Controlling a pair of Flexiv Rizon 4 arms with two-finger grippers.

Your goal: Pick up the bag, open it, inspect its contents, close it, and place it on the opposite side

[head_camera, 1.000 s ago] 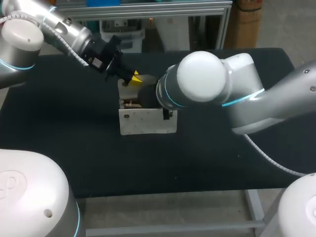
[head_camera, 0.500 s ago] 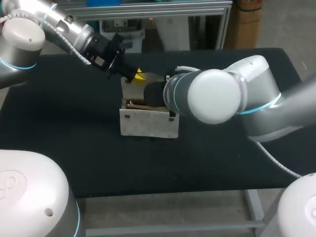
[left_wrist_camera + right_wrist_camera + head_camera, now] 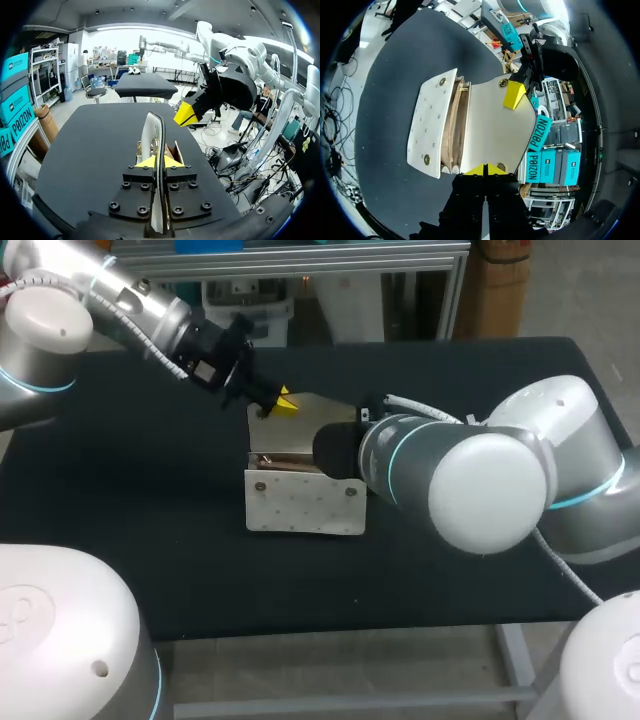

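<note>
Noting flap swung wider than a second ago, bag ready for inspection; left end effector clamps flap; right end effector: grip unclear.

The right arm covers part of the bag's open flap in the head view

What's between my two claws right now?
Only the open flap of the bag: the right wrist view shows its pale inner face running from the right claw to the left claw, each on an edge of it.
</note>
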